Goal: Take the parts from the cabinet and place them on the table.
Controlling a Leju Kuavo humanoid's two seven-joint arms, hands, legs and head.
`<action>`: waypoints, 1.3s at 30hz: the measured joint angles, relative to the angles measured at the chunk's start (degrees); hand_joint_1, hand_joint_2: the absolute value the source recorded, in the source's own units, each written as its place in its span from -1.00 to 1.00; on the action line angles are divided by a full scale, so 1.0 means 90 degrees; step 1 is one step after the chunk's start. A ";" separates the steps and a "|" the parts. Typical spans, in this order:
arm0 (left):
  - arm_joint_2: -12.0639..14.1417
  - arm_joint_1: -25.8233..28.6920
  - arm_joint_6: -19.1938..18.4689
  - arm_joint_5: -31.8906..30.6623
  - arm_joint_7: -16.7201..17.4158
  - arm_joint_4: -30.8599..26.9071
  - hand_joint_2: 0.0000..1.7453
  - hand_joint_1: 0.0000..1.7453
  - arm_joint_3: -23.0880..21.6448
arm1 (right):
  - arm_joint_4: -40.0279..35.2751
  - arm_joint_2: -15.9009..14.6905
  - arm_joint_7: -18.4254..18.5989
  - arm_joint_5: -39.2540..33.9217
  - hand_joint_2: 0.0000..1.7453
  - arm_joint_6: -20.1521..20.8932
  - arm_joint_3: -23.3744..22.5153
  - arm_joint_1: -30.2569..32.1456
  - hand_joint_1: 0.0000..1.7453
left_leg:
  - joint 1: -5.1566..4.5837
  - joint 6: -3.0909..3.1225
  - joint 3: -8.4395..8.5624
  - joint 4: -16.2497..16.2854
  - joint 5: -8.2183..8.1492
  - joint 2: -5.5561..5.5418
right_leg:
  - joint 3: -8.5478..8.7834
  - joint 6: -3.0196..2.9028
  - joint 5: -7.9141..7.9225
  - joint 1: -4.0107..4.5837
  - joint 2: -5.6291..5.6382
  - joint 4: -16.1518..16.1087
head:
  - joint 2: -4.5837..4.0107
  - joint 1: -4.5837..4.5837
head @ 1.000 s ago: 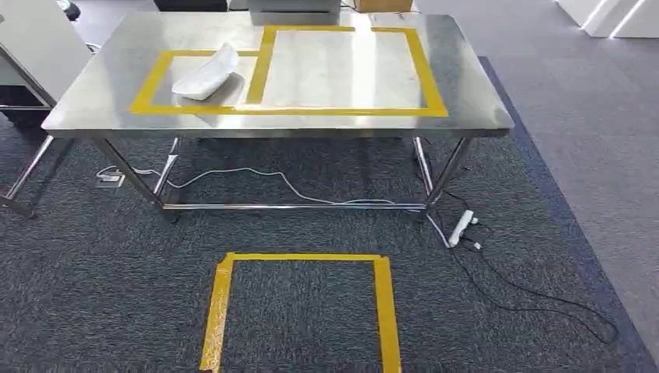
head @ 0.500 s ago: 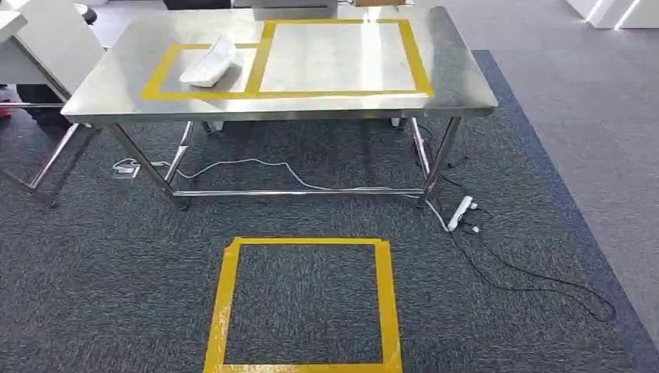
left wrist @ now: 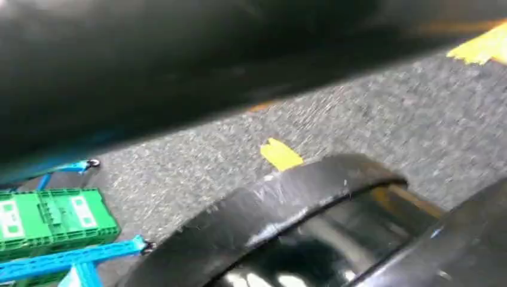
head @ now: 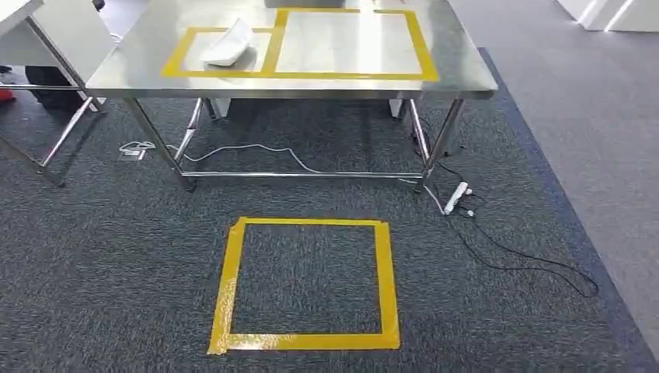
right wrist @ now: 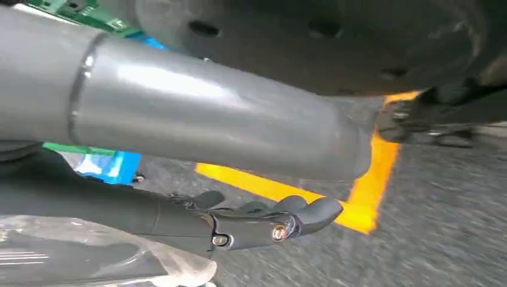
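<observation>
the whole head view is shifting: compared with a second ago, the table (head: 458, 78) is sitting higher and farther off in the picture, and the yellow floor square (head: 305, 284) is now showing all four sides where only its far edge and two side strips were visible. that is the camera moving, not the things, so the robot is probably backing away from the table or tipping its view down.

one white part (head: 227, 44) is lying in the smaller taped box on the table, at the same spot in that box as before. the larger box beside it is bare steel. judging from this, one delivery is already done and the robot is heading off, likely toward the cabinet for more.

the right hand (right wrist: 263, 224) is hanging over the carpet near yellow tape, its dark fingers (right wrist: 317, 212) curled loosely together. a clear, glossy wrapped thing (right wrist: 89, 257) is showing just beside the wrist in that blurred view; whether the hand is holding it cannot be told. the left wrist view is looking at carpet, a green crate (left wrist: 54, 221) and blue frame; the left hand's fingers cannot be told from it.

a white power strip (head: 457, 198) and cables are lying by the table leg, a tripping risk for walking.
</observation>
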 joint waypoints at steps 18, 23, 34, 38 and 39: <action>-0.0015 -0.0022 0.0005 -0.0061 -0.0005 0.0029 -1.00 -1.00 0.0075 | -0.0036 0.0000 0.0000 0.0002 -1.00 0.0005 -0.0034 -0.0054 -1.00 | 0.0046 -0.0253 0.0817 0.0625 -0.0624 -0.0067 | 0.0250 -0.0355 0.0696 0.0078 -0.0108 -0.1847 | 0.0002 -0.0044; -0.0036 -0.0016 0.0005 -0.0126 -0.0005 0.0044 -1.00 -1.00 0.0075 | -0.0036 -0.0002 0.0002 0.0002 -1.00 0.0010 -0.0041 -0.0036 -1.00 | 0.0030 -0.0044 0.0945 -0.0105 -0.0729 -0.0036 | 0.0026 -0.0162 0.0955 0.0074 -0.0093 -0.1799 | -0.0002 -0.0053; -0.0044 -0.0029 0.0024 -0.0279 0.0233 0.0046 -1.00 -1.00 0.0070 | -0.0046 -0.0002 0.0002 0.0010 -1.00 0.0012 -0.0041 -0.0025 -1.00 | -0.0012 -0.0102 -0.0149 0.0012 0.0125 0.0015 | 0.1486 -0.0086 0.0007 0.0018 0.0006 -0.1872 | 0.0000 0.0037; -0.0039 -0.0022 0.0022 -0.0287 0.0233 0.0046 -1.00 -1.00 0.0070 | -0.0046 -0.0002 0.0000 0.0010 -1.00 0.0017 -0.0041 -0.0028 -1.00 | 0.0000 -0.0261 -0.0240 0.0022 0.0343 0.0024 | 0.1472 -0.0311 -0.0194 0.0011 0.0004 -0.2266 | 0.0002 0.0015; -0.0039 -0.0019 0.0022 -0.0284 0.0233 0.0046 -1.00 -1.00 0.0070 | -0.0049 -0.0002 0.0015 0.0010 -1.00 0.0015 -0.0041 -0.0021 -1.00 | 0.0027 -0.0301 -0.0267 0.0101 0.0188 0.0000 | 0.1439 -0.0363 -0.0151 0.0006 -0.0028 -0.2269 | -0.0002 0.0007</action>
